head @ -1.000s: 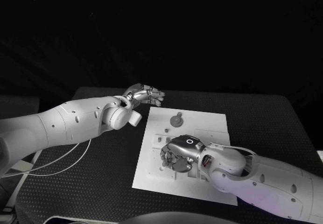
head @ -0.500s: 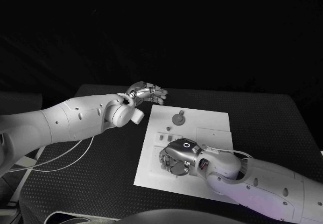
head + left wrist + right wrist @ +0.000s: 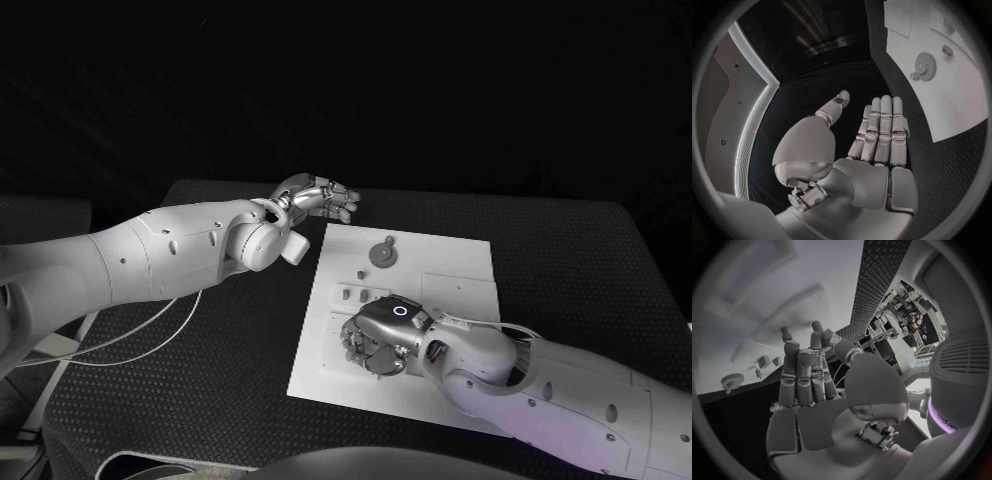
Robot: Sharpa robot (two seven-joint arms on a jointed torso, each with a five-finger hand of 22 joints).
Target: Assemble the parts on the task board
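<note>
left hand point(image 3: 317, 198) empty, fingers straight | right hand point(image 3: 379, 335) pinching a small part, over task board point(image 3: 447, 262) | upside-down "harpa" lettering on robot's arm

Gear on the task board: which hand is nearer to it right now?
Left. The left hand hovers off the task board's far corner, just beside the gear, holding nothing. The right hand is over the board's middle, farther toward the robot.

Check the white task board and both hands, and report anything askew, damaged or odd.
Nothing stands out. The white task board lies flat, a round grey gear sits near its far end, the right hand hovers over it, and the left hand is empty.
</note>
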